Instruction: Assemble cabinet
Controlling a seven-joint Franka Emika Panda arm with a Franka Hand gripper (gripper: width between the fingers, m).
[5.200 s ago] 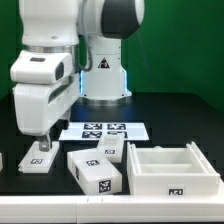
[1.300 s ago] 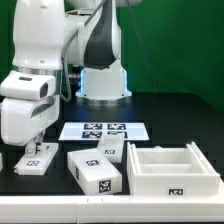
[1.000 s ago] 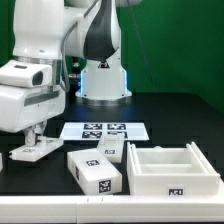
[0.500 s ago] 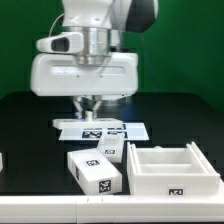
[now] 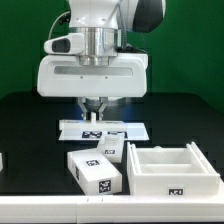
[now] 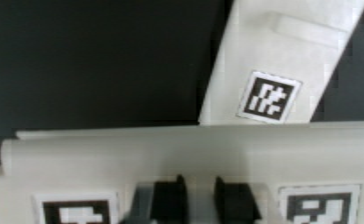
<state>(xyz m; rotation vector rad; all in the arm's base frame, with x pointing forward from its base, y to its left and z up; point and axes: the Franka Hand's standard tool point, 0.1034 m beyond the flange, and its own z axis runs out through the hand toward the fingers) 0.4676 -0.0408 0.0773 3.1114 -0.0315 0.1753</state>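
My fingers (image 6: 161, 205) hang above the marker board (image 5: 140, 130); they grip a flat white piece. The cabinet (image 5: 150, 178) lies toward the exterior view's right, well apart.

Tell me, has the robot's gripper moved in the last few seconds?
Yes. The gripper has swung toward the exterior view's right and now hangs above the marker board.

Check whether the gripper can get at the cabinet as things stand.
Probably yes. The gripper hangs above the marker board; the cabinet lies toward the exterior view's right, open top up, with nothing on or over it. The white blocks beside it leave that path free.
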